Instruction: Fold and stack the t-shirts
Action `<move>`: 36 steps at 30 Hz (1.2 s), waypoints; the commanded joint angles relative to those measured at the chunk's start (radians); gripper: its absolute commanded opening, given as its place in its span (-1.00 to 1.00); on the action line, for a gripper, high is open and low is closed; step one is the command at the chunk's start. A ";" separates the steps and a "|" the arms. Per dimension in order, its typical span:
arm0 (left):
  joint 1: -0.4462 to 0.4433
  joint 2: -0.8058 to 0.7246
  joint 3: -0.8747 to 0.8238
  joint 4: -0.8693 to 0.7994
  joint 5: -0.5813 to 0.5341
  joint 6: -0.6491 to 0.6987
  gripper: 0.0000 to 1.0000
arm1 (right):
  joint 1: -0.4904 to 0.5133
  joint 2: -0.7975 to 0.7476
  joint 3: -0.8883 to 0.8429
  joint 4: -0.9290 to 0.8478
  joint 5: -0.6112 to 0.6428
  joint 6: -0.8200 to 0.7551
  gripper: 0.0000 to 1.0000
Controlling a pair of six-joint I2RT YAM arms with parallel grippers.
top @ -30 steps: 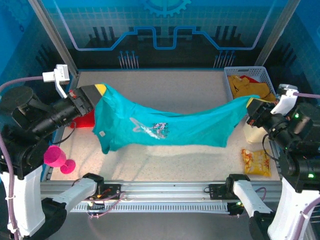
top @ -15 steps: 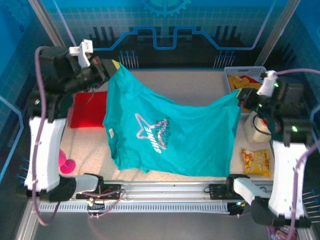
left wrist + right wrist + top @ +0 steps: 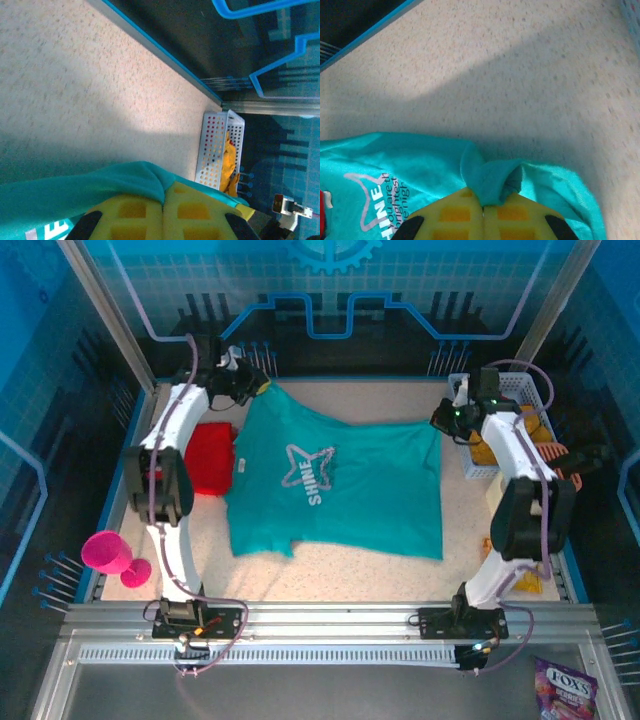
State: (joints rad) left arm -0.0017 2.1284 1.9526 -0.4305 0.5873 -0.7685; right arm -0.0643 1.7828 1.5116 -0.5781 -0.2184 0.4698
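Observation:
The teal t-shirt [image 3: 340, 490] with white chest lettering lies spread over the middle of the table, its far edge lifted. My left gripper [image 3: 258, 388] is shut on its far left corner, and the yellow pads pinch a fold of teal cloth [image 3: 140, 180] in the left wrist view. At the far right corner my right gripper [image 3: 441, 421] is shut too, with a bunched teal fold [image 3: 492, 180] between its pads. A folded red t-shirt [image 3: 212, 458] lies just left of the teal one. Mustard-yellow t-shirts [image 3: 487, 452] sit in the white basket [image 3: 505, 382].
The white basket [image 3: 214, 150] stands at the far right of the table, close behind my right arm. A pink cup [image 3: 106, 551] lies at the near left edge. A snack packet [image 3: 566, 681] lies at the near right, off the table. The back wall is close behind both grippers.
Both arms have come down and moved farther back, bringing the teal shirt with them. It went from hanging stretched between the grippers to lying spread on the table.

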 commanded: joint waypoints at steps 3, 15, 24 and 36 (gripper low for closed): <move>0.011 0.156 0.200 0.133 0.090 -0.065 -1.00 | 0.008 0.149 0.166 0.114 -0.030 -0.024 -1.00; 0.051 0.052 -0.050 0.156 0.151 -0.133 -1.00 | -0.017 0.147 0.078 0.067 -0.027 -0.042 -1.00; 0.083 -0.170 -0.412 0.169 0.163 -0.134 -1.00 | -0.044 0.012 -0.134 0.063 -0.031 -0.010 -1.00; 0.095 -0.315 -0.660 0.195 0.167 -0.157 -1.00 | -0.047 -0.059 -0.231 -0.020 -0.001 -0.015 -1.00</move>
State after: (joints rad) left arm 0.0868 1.8702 1.3327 -0.2470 0.7387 -0.9188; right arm -0.1013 1.7531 1.3075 -0.5552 -0.2390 0.4622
